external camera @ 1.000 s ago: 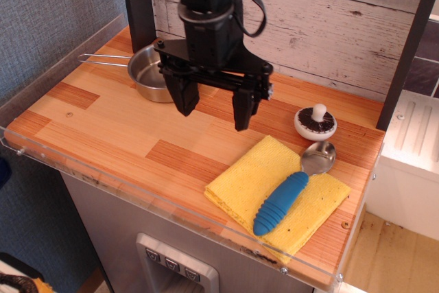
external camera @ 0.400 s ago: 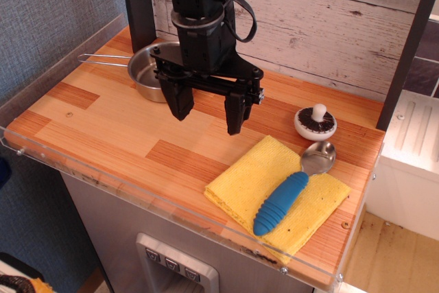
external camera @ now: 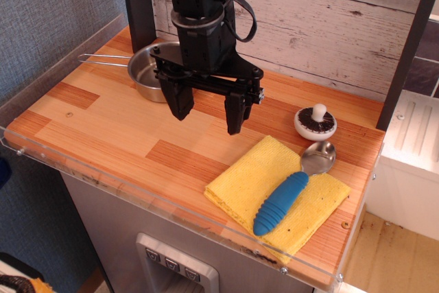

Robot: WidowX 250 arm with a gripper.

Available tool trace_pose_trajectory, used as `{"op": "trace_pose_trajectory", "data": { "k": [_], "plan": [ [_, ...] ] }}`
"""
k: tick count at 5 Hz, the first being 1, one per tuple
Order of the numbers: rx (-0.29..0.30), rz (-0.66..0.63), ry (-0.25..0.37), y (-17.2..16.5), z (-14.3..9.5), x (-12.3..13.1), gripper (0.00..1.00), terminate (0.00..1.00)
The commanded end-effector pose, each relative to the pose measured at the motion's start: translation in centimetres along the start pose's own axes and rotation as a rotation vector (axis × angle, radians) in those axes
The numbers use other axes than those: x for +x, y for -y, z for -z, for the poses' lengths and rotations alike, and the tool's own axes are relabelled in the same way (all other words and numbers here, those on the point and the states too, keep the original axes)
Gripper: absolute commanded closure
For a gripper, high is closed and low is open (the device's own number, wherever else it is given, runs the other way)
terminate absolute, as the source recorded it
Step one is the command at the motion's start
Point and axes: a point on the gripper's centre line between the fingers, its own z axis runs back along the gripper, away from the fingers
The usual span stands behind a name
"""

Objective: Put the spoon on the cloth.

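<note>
Spoon: its blue ribbed handle lies diagonally across the cloth, while the metal bowl pokes past the cloth's far-right edge and rests on the counter.
Cloth: yellow, spread flat at the near-right part of the counter, just in front of the small white knobbed piece.
Claw: spread wide and empty, hanging above the middle of the counter, well apart from the spoon and clear of the cloth's far-left corner.
Progress: the placing looks done as far as can be judged, since most of the spoon sits on the cloth and nothing holds it; only the bowl end overhangs.
Left to do: probably nothing but pulling the arm away.
Change over the last second: the claw has barely shifted, just a touch to the left; in the final fraction it has hardly moved. Spoon, cloth and saucepan lie as they did.
</note>
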Motion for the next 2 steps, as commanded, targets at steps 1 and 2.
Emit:
{"op": "trace_pose_trajectory", "data": {
  "k": [1,2],
  "plan": [
    [0.002,-0.005,0.040,-0.33,-1.07,-0.16,0.00,0.00],
    [0.002,-0.005,0.040,-0.33,-1.07,-0.16,0.00,1.00]
  ]
}}
